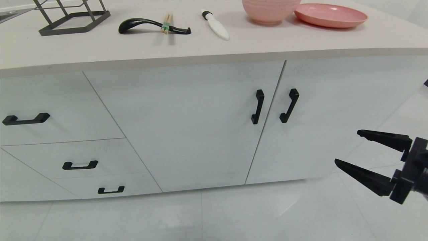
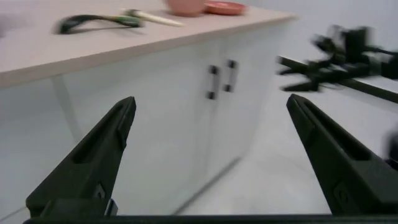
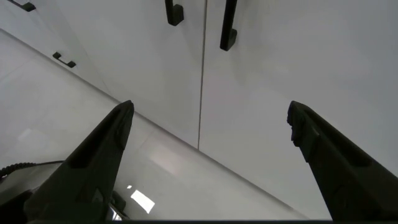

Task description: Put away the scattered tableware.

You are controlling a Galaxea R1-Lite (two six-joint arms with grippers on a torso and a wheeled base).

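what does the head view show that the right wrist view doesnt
Head view, not the right wrist view: the counter top with the black spoon, chopsticks lying across its handle, white knife, pink bowl, pink plate and wire rack.
Right wrist view, not the head view: a dark cord by its own finger.
Both: the right gripper, open, low in front of the cabinet, the two black door handles and the tiled floor.
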